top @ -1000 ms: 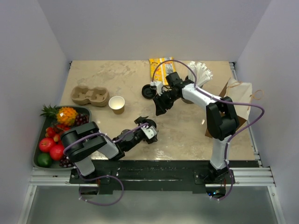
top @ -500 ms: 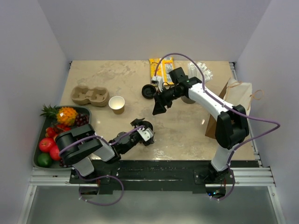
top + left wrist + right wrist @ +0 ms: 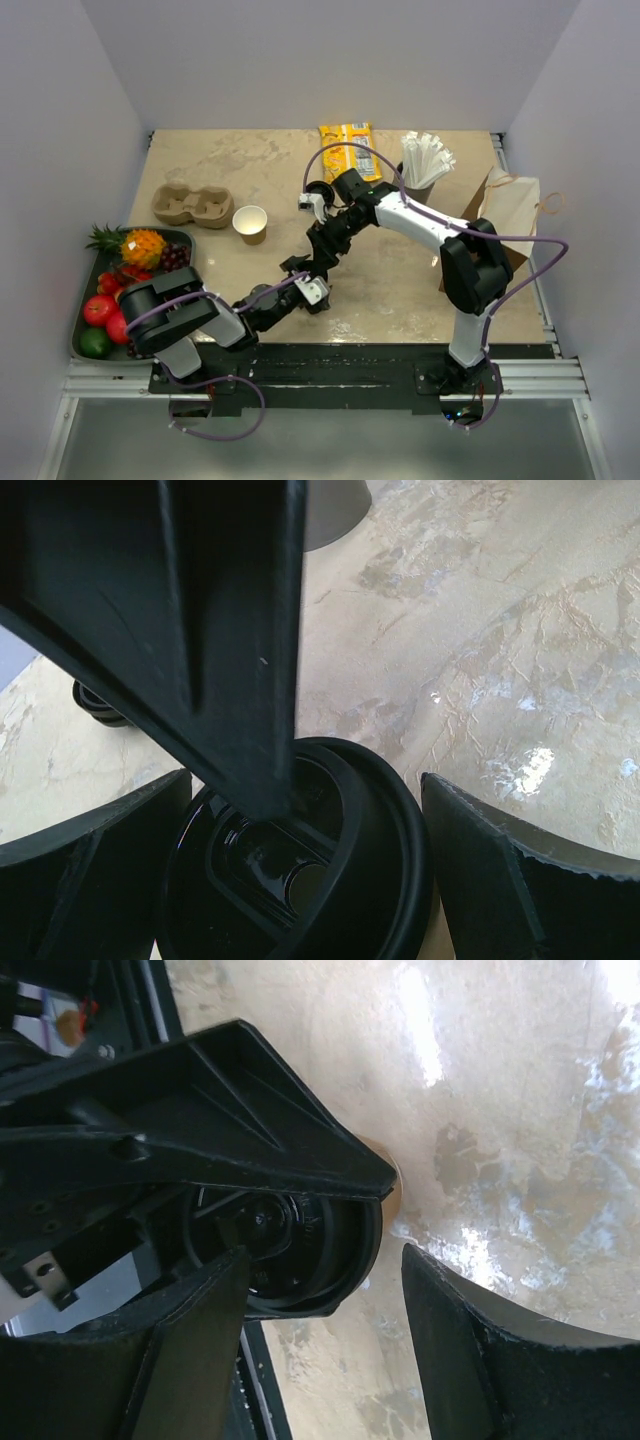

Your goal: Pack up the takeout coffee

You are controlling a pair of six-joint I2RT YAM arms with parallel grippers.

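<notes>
A fruit tray (image 3: pixel 183 237) sits at the table's left edge, toward the near-left corner. Beyond it, nearer the far-left corner, lies the cardboard carrier (image 3: pixel 190 203) with both wells bare. Just right of the carrier stands the open paper cup (image 3: pixel 250 223), upright, white inside, without a lid.

Near the middle of the table, toward the near edge, both arms meet over the lidded cup (image 3: pixel 388 1178). Only a sliver of its brown wall shows below its black lid (image 3: pixel 330 880). The left gripper (image 3: pixel 308 810) lies low with its jaws spread wide, one finger on each side of that lid and very close to its rim. Whether the pads press the cup cannot be told. The right gripper (image 3: pixel 322 1260) reaches in from the far right side and hangs over the same lid. Its jaws are parted and nothing is between them. In the left wrist view one of its fingers crosses in front of the lid's rim.

Further toward the far edge, a loose black lid (image 3: pixel 318 189) lies flat on the table, apart from both cups. A yellow snack bag (image 3: pixel 347 150) lies at the far edge. To its right stands the grey cup of straws (image 3: pixel 425 170), and a paper bag (image 3: pixel 510 205) stands at the right edge
</notes>
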